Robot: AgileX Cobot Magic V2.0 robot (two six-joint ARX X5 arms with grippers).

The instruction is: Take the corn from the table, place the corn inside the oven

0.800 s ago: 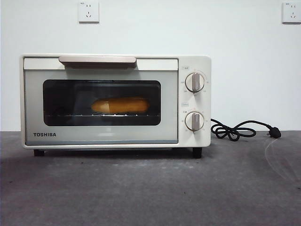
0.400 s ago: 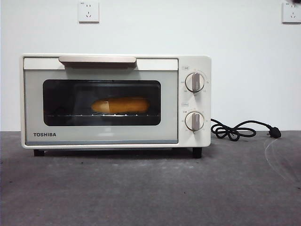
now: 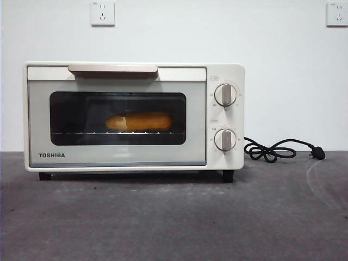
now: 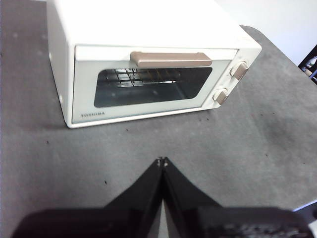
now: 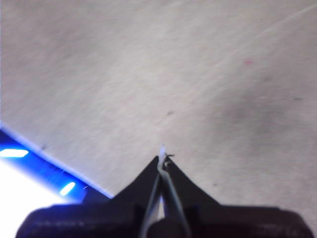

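Front cam: I see corn (image 3: pixel 140 121) lying on the rack inside the oven (image 3: pixel 133 116), door closed. Left wrist cam only gives me bare rack thru the window, no cob. Left gripper (image 4: pixel 162 160) pinched closed, empty, above table (image 4: pixel 257 144) w/ right gripper (image 5: pixel 162 157) likewise. Both grippers moved down vs 1 s ago.

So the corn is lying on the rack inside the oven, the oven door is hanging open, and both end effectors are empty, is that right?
Not quite: the oven door is shut, not open. The front view shows the corn on the rack behind the closed glass, with the handle up at the top. The left end effector and the right end effector are indeed empty.
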